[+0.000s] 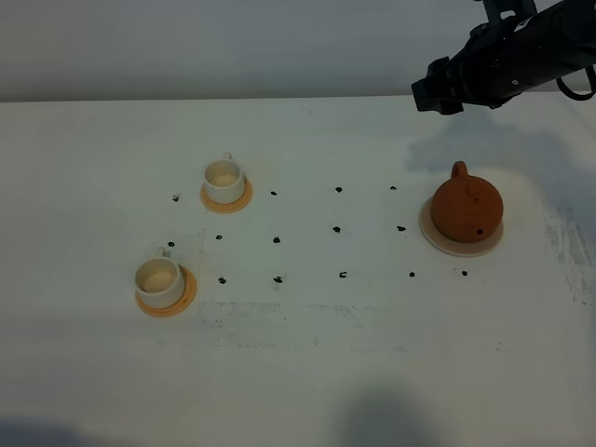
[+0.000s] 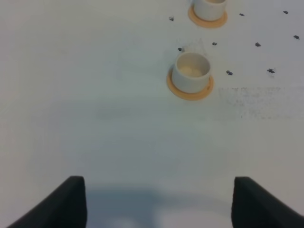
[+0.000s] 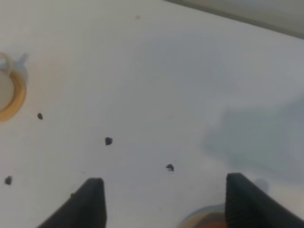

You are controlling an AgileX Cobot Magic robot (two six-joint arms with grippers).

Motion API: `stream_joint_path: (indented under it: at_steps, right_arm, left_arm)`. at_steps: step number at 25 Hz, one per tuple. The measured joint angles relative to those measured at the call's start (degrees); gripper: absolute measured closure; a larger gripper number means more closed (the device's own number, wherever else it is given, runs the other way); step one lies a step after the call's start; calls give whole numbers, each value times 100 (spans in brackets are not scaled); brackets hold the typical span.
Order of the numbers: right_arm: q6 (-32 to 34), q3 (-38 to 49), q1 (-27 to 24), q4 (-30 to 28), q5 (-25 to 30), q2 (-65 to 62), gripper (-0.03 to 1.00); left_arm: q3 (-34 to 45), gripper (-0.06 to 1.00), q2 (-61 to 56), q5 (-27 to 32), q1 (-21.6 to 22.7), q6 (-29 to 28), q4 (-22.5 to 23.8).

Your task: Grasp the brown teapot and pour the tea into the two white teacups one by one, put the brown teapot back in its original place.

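We hold our right arm point(image 1: 526, 56) high at the far right of the scene, its black links slanting in from the right edge toward the left and slightly downward. Our right tool point(image 1: 434, 93) sits at the end of it, pointing left and held in the air. Through the right wrist camera we see its two dark fingers point(image 3: 90, 204) spread wide, gripping nothing. Only the left wrist camera shows our left tool point(image 2: 159, 204). It is parted too, with its dark fingers point(image 2: 66, 206) set far apart and nothing held between them. It is also raised and tilted downward.
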Motion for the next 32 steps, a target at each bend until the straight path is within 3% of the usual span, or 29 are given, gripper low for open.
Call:
stream_joint_path:
  at_steps: [26,32]
  right_arm:
    - [152,-2,0,-152,100,395,41]
    - [449,-2,0,-152,100,395,41]
  left_arm:
    - [0,34,-312,0,0,0,0]
    - [0,34,-312,0,0,0,0]
